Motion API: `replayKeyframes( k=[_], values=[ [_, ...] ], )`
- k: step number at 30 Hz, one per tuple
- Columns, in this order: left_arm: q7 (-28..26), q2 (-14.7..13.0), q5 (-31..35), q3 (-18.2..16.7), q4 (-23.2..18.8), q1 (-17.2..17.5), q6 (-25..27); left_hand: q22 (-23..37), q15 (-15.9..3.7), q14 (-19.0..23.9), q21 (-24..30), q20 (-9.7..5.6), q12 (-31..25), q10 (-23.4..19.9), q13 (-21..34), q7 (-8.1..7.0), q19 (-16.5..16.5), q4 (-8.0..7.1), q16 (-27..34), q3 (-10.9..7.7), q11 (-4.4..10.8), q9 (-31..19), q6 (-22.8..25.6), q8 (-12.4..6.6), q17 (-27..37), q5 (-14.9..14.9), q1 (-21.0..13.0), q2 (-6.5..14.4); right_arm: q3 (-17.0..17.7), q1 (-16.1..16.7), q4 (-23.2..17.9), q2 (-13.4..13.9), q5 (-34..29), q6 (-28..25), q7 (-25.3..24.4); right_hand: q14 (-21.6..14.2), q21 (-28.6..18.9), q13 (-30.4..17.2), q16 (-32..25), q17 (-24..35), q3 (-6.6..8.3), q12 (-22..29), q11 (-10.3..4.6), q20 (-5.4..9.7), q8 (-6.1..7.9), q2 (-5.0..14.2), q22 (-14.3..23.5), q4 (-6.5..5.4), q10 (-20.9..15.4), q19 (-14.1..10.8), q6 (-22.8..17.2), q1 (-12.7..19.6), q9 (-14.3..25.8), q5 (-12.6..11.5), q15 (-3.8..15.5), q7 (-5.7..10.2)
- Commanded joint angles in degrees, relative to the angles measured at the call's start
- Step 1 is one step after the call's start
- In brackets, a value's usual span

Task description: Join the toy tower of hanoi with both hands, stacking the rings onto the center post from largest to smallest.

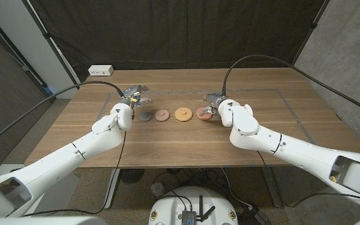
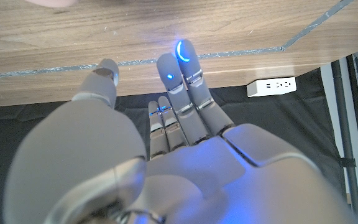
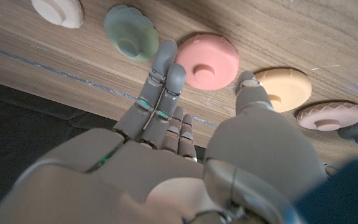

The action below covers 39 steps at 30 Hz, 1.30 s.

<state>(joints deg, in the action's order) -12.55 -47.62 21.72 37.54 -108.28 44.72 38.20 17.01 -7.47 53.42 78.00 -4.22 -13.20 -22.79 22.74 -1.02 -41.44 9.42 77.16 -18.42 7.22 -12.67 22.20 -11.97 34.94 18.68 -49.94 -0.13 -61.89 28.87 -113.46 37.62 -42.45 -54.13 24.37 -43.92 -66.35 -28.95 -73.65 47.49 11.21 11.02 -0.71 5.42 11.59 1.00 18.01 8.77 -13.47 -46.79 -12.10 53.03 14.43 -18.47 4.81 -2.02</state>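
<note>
Your rings lie loose in a row across the middle of the tabletop (image 1: 167,140), none stacked, so the build has not begun as far as these views show. In the head view, running toward the right edge, you have the gray ring (image 1: 145,116), the pale pink ring (image 1: 162,115), the orange ring (image 1: 182,114) and the coral ring (image 1: 202,113); the right wrist view adds a green ring (image 3: 129,40) and a white ring (image 3: 58,10) beyond the coral one. Your right hand (image 1: 216,103) hangs over the coral ring with fingers apart, holding nothing, likely poised to pick it up. Your left hand (image 1: 132,97) sits just beside the gray ring, fingers extended and empty, probably waiting. No center post or base is plain in any view, and there are no containers. A white power strip (image 1: 100,70) sits at the far left corner.
</note>
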Motion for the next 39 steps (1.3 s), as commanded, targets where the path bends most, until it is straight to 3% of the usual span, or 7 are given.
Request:
replayKeyframes(
  k=[1,39],
  values=[
    [-0.34,-0.16,-0.27,-0.3,0.1,0.31,-0.21,-0.18,-5.04,-0.17,0.39,-7.18,0.27,-0.42,0.31,0.0,0.46,-0.18,0.58,0.26,-0.18,-0.06,0.51,0.08,0.0,0.47,0.0,0.46,-1.63,-1.94,1.74,-1.19,0.38,-1.38,2.05,0.28,-0.63,0.0,-0.42,-0.08,-0.15,0.11,0.5,4.82,-0.45,0.08,-0.27,-0.24,0.25,0.07,1.36,-0.34,0.0,-0.11,7.66,-0.59],
    [-0.31,-0.62,-0.97,-0.53,-0.01,0.82,-0.6,-1.76,-5.03,-0.29,1.99,-7.27,0.35,-0.86,0.61,-0.08,0.92,-0.24,0.94,0.26,-0.1,-0.13,0.9,0.01,-0.22,0.59,0.25,0.7,-6.73,-7.69,7.78,-2.86,4.93,-3.45,4.35,0.81,-1.95,0.13,-0.81,-0.58,-0.38,0.32,1.42,5.08,0.23,0.22,-1.68,-0.25,1.26,0.82,1.07,-0.73,-0.47,0.12,7.7,-1.52]
  ],
)
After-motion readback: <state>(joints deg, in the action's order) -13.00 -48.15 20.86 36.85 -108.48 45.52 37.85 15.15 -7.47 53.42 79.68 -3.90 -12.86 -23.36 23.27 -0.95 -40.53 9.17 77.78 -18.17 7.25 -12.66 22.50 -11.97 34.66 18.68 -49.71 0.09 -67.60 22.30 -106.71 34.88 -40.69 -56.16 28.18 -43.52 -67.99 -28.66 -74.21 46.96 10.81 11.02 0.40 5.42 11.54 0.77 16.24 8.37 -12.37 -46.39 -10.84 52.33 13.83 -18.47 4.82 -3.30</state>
